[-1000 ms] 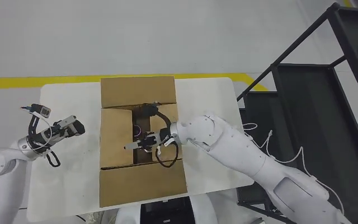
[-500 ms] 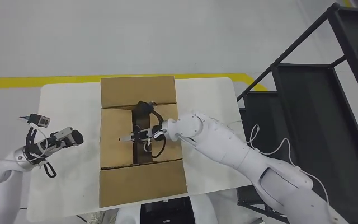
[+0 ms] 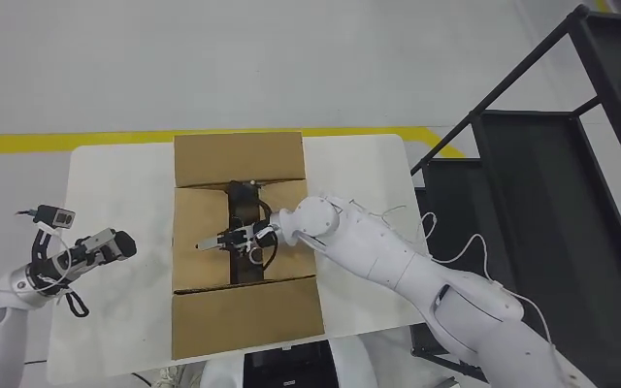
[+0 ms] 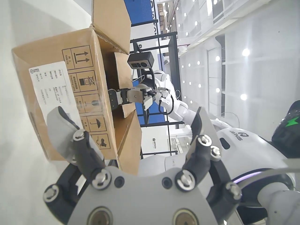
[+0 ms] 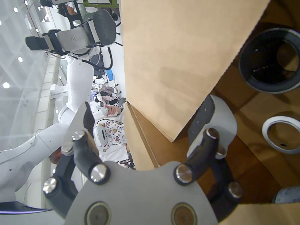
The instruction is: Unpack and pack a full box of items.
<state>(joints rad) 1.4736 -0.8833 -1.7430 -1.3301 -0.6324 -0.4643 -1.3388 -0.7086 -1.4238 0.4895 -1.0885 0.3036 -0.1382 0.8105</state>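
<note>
An open cardboard box (image 3: 238, 160) stands mid-table with its outer flaps spread flat. My right gripper (image 3: 221, 240) hangs over the box's inner flap (image 3: 199, 228) on the left arm's side. In the right wrist view that gripper (image 5: 150, 108) is open and straddles the flap's edge (image 5: 173, 71), with one finger (image 5: 215, 115) inside the box. A black cylinder (image 5: 269, 61) and a white ring (image 5: 281, 134) lie in the box. My left gripper (image 3: 118, 244) is open, with nothing in it, above the table beside the box (image 4: 70, 83).
Bare white table (image 3: 116, 175) lies on both sides of the box. A black metal rack (image 3: 543, 175) stands just past the table's edge on the right arm's side. A yellow floor line (image 3: 97, 142) runs behind the table.
My right gripper has slid from the gap in the box's middle out over the inner flap on the left arm's side. My left arm has drawn back toward the table's edge.
</note>
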